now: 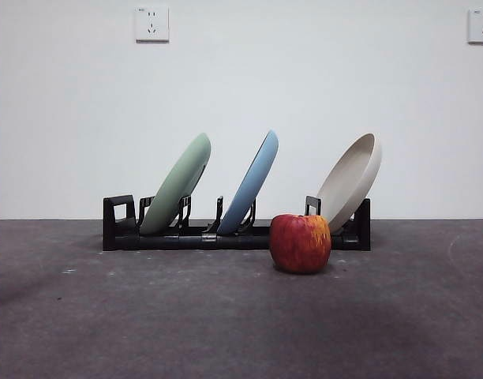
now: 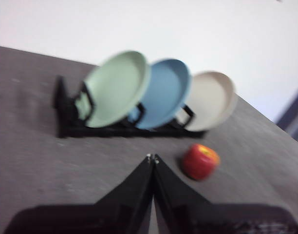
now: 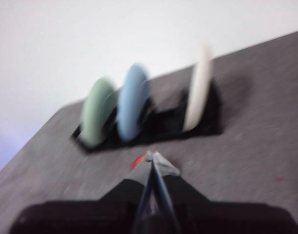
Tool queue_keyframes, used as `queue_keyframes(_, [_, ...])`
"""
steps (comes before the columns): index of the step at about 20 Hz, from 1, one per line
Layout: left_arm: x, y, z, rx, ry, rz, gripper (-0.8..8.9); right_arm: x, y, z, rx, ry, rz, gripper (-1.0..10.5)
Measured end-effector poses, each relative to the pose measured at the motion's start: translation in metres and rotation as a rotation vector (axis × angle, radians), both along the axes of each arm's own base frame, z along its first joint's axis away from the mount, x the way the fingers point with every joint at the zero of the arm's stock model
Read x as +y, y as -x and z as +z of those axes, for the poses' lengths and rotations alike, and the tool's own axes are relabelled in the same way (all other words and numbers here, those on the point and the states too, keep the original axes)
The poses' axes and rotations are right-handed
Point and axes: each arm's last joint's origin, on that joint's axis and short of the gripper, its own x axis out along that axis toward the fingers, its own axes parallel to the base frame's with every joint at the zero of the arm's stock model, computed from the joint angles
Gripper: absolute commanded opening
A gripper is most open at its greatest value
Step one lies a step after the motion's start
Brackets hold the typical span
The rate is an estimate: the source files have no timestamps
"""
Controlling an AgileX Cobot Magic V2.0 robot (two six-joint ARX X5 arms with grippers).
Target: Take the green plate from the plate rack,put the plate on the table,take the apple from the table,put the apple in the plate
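Note:
The green plate leans in the left slot of the black plate rack at the back of the grey table. The red apple sits on the table in front of the rack's right part. No gripper shows in the front view. In the left wrist view my left gripper is shut and empty, held short of the rack, the green plate and the apple. In the right wrist view my right gripper is shut, well back from the green plate; the apple peeks out behind its jaws.
A light blue plate leans in the rack's middle and a beige plate at its right end, just behind the apple. A white wall with two sockets stands behind the table.

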Motion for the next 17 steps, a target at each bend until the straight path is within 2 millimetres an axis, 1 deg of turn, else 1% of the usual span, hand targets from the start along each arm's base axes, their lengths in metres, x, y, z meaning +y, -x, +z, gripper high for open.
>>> queue_keyframes(4, [-0.003, -0.004, 0.020, 0.058, -0.028, -0.132, -0.06, 0.003, -0.005, 0.026, 0.082, 0.059, 0.144, -0.1])
queue_keyframes(8, [-0.006, -0.007, 0.038, 0.095, -0.058, -0.250, -0.06, 0.005, -0.014, 0.045, 0.169, 0.126, 0.271, -0.1])
queue_keyframes(13, [-0.007, -0.007, 0.056, 0.132, -0.098, -0.329, -0.06, 0.009, -0.022, 0.056, 0.276, 0.195, 0.399, -0.1])
queue_keyframes(17, [-0.007, -0.005, 0.065, 0.197, -0.147, -0.362, -0.07, 0.013, -0.024, 0.057, 0.357, 0.239, 0.489, -0.1])
